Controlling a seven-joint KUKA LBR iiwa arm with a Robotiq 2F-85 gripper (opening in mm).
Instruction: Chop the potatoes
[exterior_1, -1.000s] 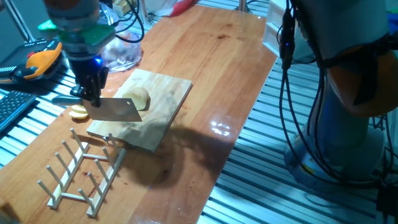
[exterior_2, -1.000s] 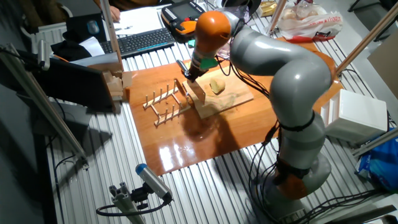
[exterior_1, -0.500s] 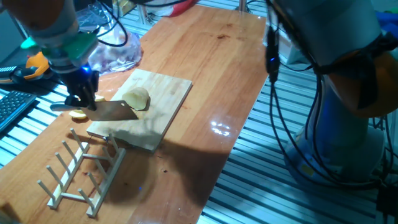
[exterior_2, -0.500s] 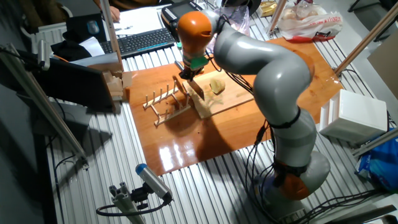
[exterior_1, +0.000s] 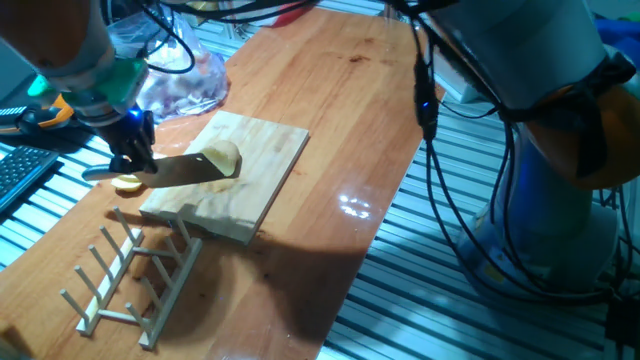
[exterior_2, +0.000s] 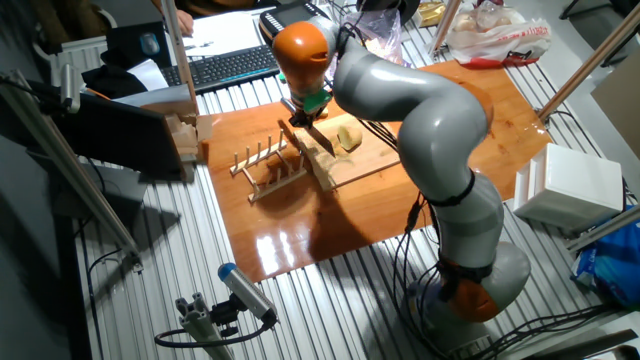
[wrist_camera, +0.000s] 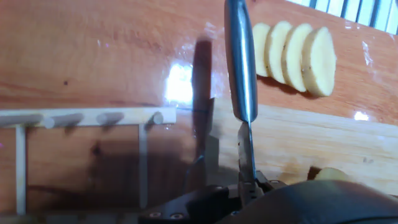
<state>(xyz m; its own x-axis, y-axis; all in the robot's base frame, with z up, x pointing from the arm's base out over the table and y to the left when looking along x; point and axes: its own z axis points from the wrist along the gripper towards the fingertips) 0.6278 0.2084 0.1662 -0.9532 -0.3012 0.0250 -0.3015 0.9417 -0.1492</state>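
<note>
**Cleaver held over the board beside the potato**

On the wooden table (exterior_1: 330, 120) lies a pale cutting board (exterior_1: 255, 165), and upon it, toward its far-left part in the one fixed view, sits the potato (exterior_1: 225, 157), a pale yellow rounded lump; the cleaver (exterior_1: 185, 171) is held with its broad blade flat-sided toward that camera, its front end just at the potato, though whether steel touches it cannot be told; the gripper (exterior_1: 133, 160) is clamped on the cleaver's blade next to the handle, with a blue light glowing on the hand above the fingers; just off the board's left edge, on the table, lies a fanned row of thin potato slices (wrist_camera: 295, 56), seen plainly in the hand view beside the cleaver's handle and only as a yellow sliver in the one fixed view; a wooden rack (exterior_1: 125, 270) of upright pegs stands on the table near the board's near end; a clear plastic bag (exterior_1: 180, 85) with reddish contents rests at the table's far-left side; beyond the table's left edge sit a black keyboard (exterior_2: 220, 65) and an orange-and-black handheld device (exterior_1: 45, 110); in the other fixed view the grey arm (exterior_2: 420, 110) arches over the board from the right.
</note>
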